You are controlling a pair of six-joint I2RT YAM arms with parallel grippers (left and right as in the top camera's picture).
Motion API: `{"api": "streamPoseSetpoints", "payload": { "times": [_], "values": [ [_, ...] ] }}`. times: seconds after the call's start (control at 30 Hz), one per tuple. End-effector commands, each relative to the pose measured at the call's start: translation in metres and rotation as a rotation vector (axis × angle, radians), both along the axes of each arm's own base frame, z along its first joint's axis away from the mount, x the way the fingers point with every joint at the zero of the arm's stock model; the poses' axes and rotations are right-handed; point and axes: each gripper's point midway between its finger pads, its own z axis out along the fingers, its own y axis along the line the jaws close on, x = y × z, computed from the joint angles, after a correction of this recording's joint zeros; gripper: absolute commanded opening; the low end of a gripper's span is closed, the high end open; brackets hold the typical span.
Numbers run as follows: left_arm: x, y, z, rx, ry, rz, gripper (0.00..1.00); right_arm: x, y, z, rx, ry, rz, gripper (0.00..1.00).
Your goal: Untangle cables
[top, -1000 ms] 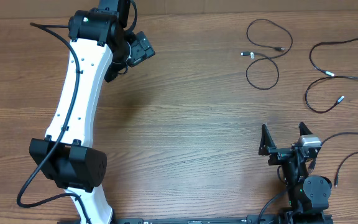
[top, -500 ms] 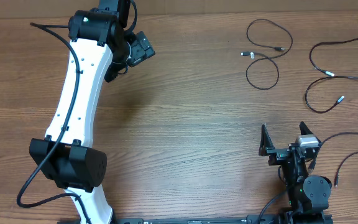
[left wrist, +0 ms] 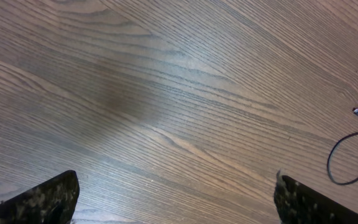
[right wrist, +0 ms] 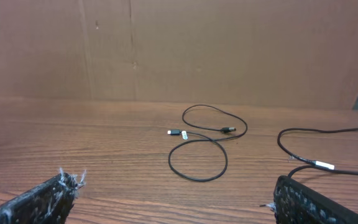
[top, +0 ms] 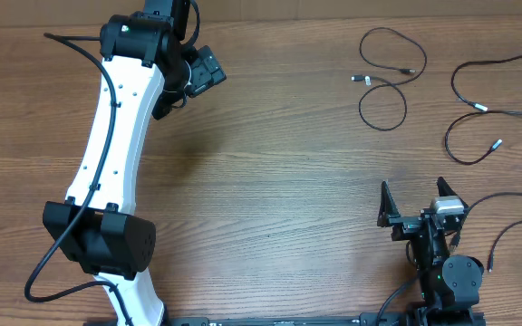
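A thin black cable [top: 383,71] lies in two loops at the back right of the wooden table; it also shows in the right wrist view [right wrist: 199,149] and at the right edge of the left wrist view [left wrist: 352,163]. A second black cable [top: 478,113] curls at the far right, apart from the first; it shows in the right wrist view [right wrist: 319,149]. My left gripper [top: 202,72] is open and empty, raised over the back left of the table [left wrist: 176,199]. My right gripper [top: 415,201] is open and empty near the front right [right wrist: 176,196], close to a third black cable.
The white left arm [top: 116,154] stretches from the front left base to the back. The third cable lies beside the right arm. A brown cardboard wall [right wrist: 179,50] stands behind the table.
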Motion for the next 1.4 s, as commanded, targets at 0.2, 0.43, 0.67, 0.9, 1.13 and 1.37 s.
{"api": "streamPoseSetpoints", "payload": {
  "times": [0.2, 0.43, 0.67, 0.9, 1.13, 1.37],
  "values": [
    [0.0, -0.002, -0.004, 0.007, 0.009, -0.002, 1.0, 0.0, 0.0, -0.001, 0.0, -0.006, 0.002, 1.0],
    [0.0, -0.002, -0.004, 0.007, 0.009, -0.002, 1.0, 0.0, 0.0, -0.001, 0.0, -0.006, 0.002, 1.0],
    [0.0, -0.002, -0.004, 0.023, 0.005, -0.046, 1.0, 0.0, 0.0, -0.001, 0.0, -0.006, 0.002, 1.0],
    [-0.001, -0.015, -0.016, 0.075, -0.008, -0.084, 1.0, 0.0, 0.0, -0.001, 0.0, -0.006, 0.002, 1.0],
    [-0.007, -0.016, -0.038, 0.23, -0.204, -0.114, 1.0, 0.0, 0.0, -0.001, 0.0, -0.006, 0.002, 1.0],
    [-0.073, 0.019, -0.053, 0.228, -0.303, -0.068, 1.0, 0.0, 0.0, -0.001, 0.0, -0.006, 0.002, 1.0]
  ]
}}
